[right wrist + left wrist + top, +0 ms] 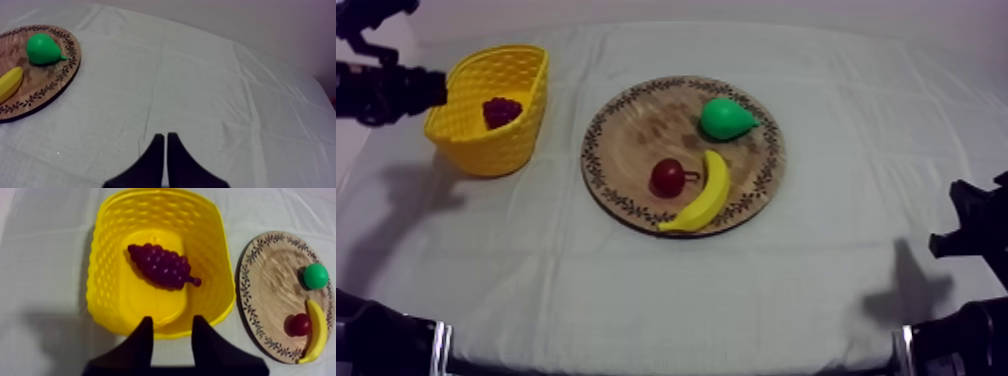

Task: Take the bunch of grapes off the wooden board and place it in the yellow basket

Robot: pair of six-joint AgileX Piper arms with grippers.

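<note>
one bunch of grapes [162, 266] lies flat on the floor of the yellow basket [105, 278], with its stem end toward the wooden board [265, 288]. in the top view the basket sits at the upper left of the frame. the board is in the middle, just beside the basket and not touching it. so the drop looks done to me, and the step in hand is to take the arm away.

to do that well, i think the left gripper [172, 322] should go up first and only then move off to the side. its two fingers are close to the nearest rim of the basket. a low sideways pull could knock the rim and push the basket along. the basket looks light, so a slow lift is the safe way.

the left gripper is partly open and holds nothing, and the grapes lie apart from its fingertips. the right gripper [165, 136] has its fingers pressed together with nothing between them, over bare cloth [200, 90]. a banana [704, 195], a pear [726, 118] and a small red fruit [666, 178] rest on the board, and none of them needs to move.
</note>
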